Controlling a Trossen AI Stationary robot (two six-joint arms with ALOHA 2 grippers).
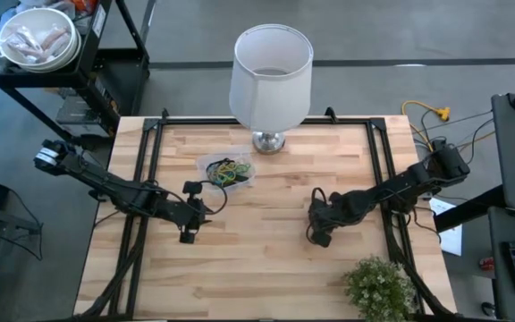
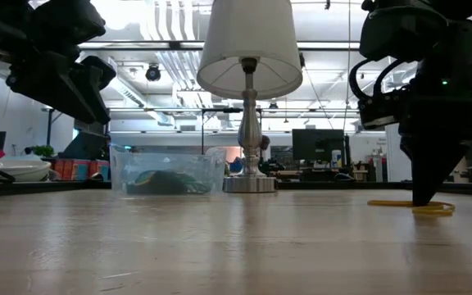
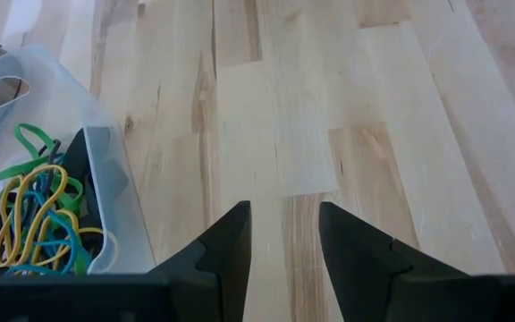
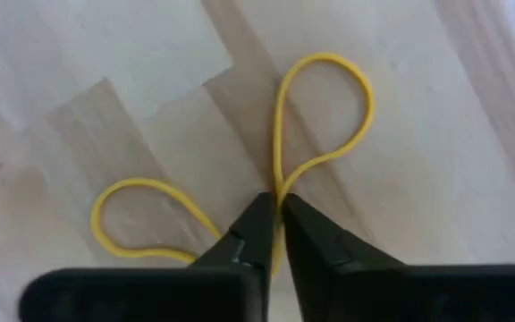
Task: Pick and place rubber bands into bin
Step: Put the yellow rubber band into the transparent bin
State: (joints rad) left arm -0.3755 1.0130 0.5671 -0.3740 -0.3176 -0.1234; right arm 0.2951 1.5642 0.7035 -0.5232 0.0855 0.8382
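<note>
A yellow rubber band (image 4: 325, 107) lies on the wooden table, pinched into two loops; in the low view it is a flat yellow streak (image 2: 412, 206). My right gripper (image 4: 277, 201) stands over it at the table's right middle (image 1: 318, 236), pointing down and shut on it. The clear bin (image 1: 229, 172) sits on the table in front of the lamp, holding several yellow, green and dark bands (image 3: 38, 215). My left gripper (image 3: 284, 219) hangs open above bare wood, just near-left of the bin (image 1: 189, 234). My right gripper pinches the yellow rubber band at its middle (image 4: 280, 183) between its two fingertips, drawing both strands together. The fingers come from above, pointing down. One loop spreads out to each side, and both loops lie flat on the table.
A lamp with a white shade (image 1: 271, 67) stands at the table's far middle, its metal base (image 1: 269, 140) just behind the bin. A green plant (image 1: 378, 286) sits at the near right corner. Off the table, a white bowl (image 1: 38, 40) rests on a shelf at far left.
</note>
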